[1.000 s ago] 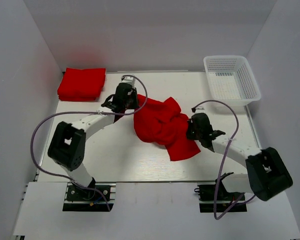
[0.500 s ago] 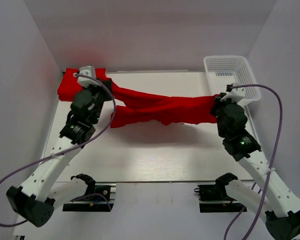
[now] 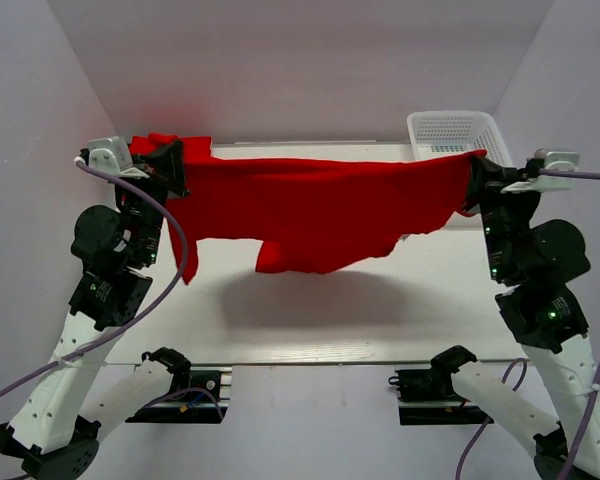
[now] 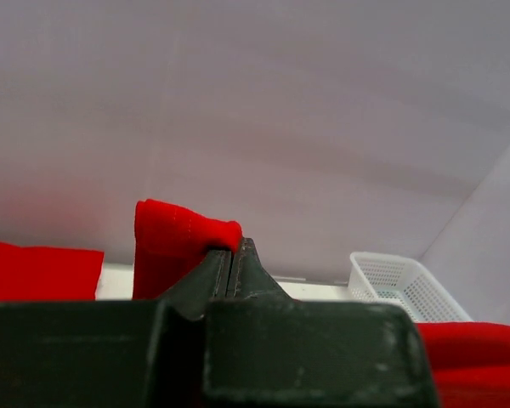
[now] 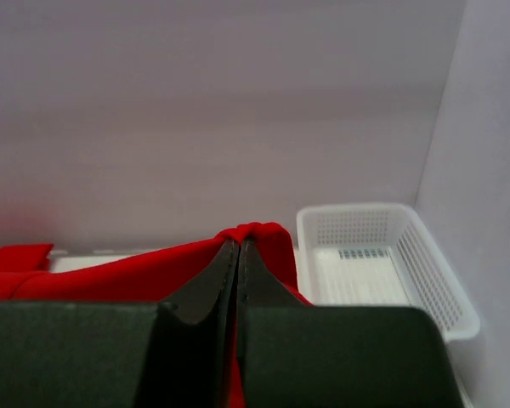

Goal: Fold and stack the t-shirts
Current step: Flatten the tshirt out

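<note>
A folded red shirt (image 4: 34,272) lies at the desk's (image 3: 310,320) far left corner. High beside it, the left claw (image 4: 235,257) is pinched tight on one end of a second red shirt (image 3: 320,210). This shirt hangs spread in the air above the desk, its lower edge drooping mid-span. The right claw (image 5: 239,249) is clamped tight on the other end, up near the white basket (image 3: 450,135).
</note>
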Controlling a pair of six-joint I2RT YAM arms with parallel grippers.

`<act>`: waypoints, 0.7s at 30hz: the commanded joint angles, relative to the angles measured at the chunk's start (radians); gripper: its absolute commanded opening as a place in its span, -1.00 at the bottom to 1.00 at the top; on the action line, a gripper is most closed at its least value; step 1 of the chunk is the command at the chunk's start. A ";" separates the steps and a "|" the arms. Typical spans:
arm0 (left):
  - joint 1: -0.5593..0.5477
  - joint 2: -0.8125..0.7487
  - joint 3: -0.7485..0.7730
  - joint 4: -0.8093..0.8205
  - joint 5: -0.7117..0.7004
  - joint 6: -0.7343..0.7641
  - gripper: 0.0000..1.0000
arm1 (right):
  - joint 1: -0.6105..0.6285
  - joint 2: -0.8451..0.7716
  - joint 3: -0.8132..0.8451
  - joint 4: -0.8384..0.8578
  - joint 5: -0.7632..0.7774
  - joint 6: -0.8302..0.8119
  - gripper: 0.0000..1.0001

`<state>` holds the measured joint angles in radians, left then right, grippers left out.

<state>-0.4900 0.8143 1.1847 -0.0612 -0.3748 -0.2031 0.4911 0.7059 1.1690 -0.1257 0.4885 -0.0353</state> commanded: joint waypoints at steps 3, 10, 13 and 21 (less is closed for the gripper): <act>0.002 -0.003 0.056 -0.003 0.047 0.044 -1.00 | -0.002 0.050 0.130 0.018 -0.060 -0.057 -1.00; 0.002 0.115 0.047 0.024 -0.085 0.064 -1.00 | -0.003 0.208 0.118 0.081 0.019 -0.109 -1.00; 0.002 0.235 0.078 0.024 -0.125 0.085 -1.00 | -0.005 0.291 0.098 0.179 0.032 -0.138 -1.00; 0.024 0.630 0.432 0.025 -0.147 0.194 -1.00 | -0.065 0.676 0.448 0.215 0.025 -0.210 -1.00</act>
<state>-0.4828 1.4044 1.4654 -0.0658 -0.4995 -0.0673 0.4587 1.3285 1.4189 -0.0288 0.4908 -0.1917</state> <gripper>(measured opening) 0.019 0.010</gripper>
